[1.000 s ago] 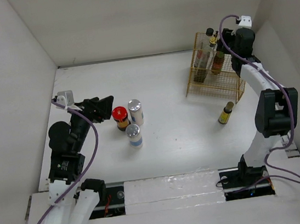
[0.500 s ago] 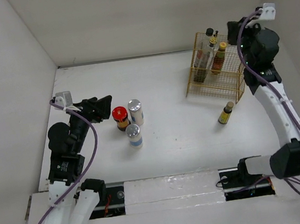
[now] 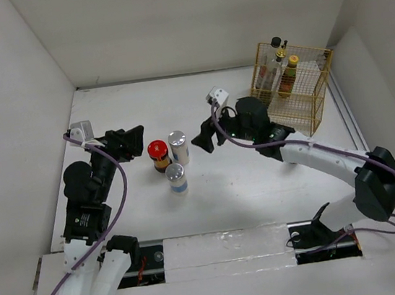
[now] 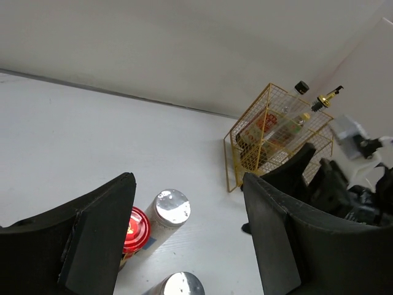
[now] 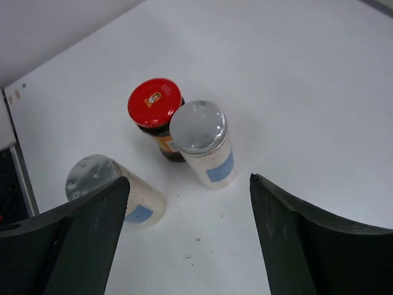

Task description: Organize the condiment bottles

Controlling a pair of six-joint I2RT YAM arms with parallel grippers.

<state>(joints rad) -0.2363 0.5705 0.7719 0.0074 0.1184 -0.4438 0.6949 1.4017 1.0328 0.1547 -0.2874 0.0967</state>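
Yellow wire marks the change. A second ago the right arm was up at the basket [image 3: 316, 106]; it has since swung out over the bench [image 3: 247, 192], and the basket now stands well behind it. The right hand [image 3: 202, 139] faces the three containers left in the open, its fingers spread wide with nothing between them. Inside the basket behind it stand the tall clear bottles [image 3: 270, 76] and the yellow-capped red bottle [image 3: 290, 78]. I judge that drop-off finished and the next pick begun. The small dark bottle that stood on the bench beside the basket cannot be seen now, because the right arm lies over that spot.

Just ahead of the right hand's fingertips stands the first shaker [image 3: 178, 146], close against the red-lidded jar [image 3: 158, 152] beyond it. The second shaker [image 3: 177, 177] stands off to one side, a little apart. The left hand [image 3: 137, 141] hovers on the jar's far side as before, fingers parted and empty.

The jar is dark glass under a glossy red lid with a printed emblem. Both shakers are smooth clear cylinders with pale contents, a blue label and flat dull-silver caps, so they will probably be slippery to pinch. The basket is a thin open wire grid.
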